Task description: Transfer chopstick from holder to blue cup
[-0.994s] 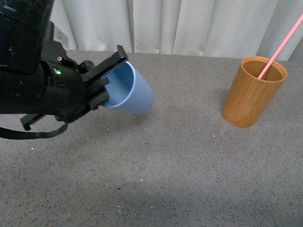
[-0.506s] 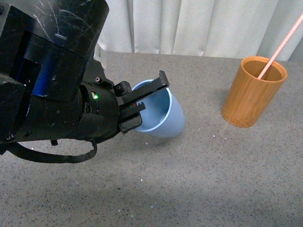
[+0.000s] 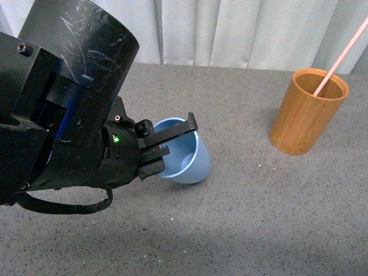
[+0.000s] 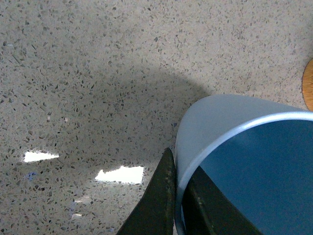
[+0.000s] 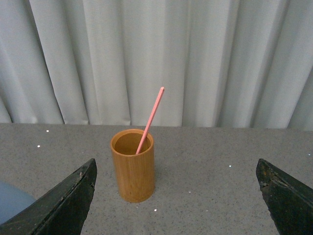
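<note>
So the chopstick [image 3: 340,56] is sitting in the bamboo holder [image 3: 305,123], bottom end down inside and leaning on the rim, with most of its length poking out above. That's well apart from the left gripper [image 4: 182,164] and off toward the robot's right side of it. It's the only thing in the holder as far as I can see, and the holder stands upright on the speckled grey tabletop [image 3: 247,224]. The right gripper [image 5: 176,164] faces that holder head on, with its fingers spread wide and nothing between them. To me it looks parked there to go for the stick, just not close yet. The left gripper has its jaws pressed together on the rim of the blue cup [image 3: 195,162], one finger outside the wall and one inside. The cup hangs tilted from that pinch, mouth tipped back toward the arm. I can't tell whether its base is touching the table or just clear of it. The cup is empty, just blue inside. My guess on why it's held like that: the cup has to end up standing somewhere the right arm can drop the stick in, and a rim pinch is the easy way to carry a handleless tumbler. It needs levelling before it'll stand, though, or it'll tip over on release. White curtain [image 3: 230,29] at the back.
</note>
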Controlling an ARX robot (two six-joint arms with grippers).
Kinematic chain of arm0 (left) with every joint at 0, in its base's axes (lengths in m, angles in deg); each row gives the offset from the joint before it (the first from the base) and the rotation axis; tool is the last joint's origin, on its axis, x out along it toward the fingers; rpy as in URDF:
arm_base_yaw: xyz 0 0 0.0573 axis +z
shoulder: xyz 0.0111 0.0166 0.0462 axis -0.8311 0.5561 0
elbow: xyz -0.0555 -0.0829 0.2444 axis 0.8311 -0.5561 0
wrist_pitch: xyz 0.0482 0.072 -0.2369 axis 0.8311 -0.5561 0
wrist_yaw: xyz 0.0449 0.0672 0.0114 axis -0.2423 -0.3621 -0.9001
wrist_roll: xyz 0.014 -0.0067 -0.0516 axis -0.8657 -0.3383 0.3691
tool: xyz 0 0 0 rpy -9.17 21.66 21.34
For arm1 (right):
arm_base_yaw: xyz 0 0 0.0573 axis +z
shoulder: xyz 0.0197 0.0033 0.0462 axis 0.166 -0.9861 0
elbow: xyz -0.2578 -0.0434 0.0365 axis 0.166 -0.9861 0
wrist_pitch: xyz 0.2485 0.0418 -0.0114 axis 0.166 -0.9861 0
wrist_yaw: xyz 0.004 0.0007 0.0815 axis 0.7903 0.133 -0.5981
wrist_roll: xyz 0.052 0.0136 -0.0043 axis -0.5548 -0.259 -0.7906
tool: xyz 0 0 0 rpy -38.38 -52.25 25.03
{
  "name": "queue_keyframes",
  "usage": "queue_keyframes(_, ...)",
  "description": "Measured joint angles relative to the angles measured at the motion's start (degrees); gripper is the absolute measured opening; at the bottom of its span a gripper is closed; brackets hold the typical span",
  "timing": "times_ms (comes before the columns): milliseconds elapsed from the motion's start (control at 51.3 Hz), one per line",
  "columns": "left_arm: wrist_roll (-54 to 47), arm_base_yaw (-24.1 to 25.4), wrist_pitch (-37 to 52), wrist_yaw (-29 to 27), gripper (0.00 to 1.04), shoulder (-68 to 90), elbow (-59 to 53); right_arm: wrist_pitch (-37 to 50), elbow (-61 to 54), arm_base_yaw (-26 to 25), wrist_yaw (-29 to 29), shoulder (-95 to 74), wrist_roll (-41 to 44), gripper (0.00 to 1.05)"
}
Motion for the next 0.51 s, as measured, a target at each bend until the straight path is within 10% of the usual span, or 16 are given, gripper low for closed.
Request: queue_keyframes(506,-1.0,0.0,-1.1,-0.3,0.14,0.3,0.6,0.0,0.0,0.0,0.0,0.0,0.0,0.95)
